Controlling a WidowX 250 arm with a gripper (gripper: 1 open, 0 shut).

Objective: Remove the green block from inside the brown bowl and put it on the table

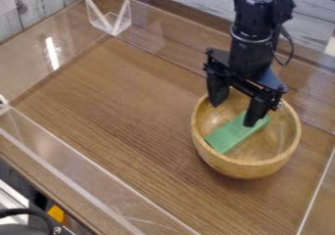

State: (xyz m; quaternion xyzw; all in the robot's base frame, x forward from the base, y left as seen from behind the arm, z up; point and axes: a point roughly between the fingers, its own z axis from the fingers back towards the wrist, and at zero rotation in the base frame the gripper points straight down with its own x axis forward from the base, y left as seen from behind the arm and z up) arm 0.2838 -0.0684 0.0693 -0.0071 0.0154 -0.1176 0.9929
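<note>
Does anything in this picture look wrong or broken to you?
Nothing stands out. The bowl sits upright, the green block lies inside it, and I see no spill or damage on the table.
</note>
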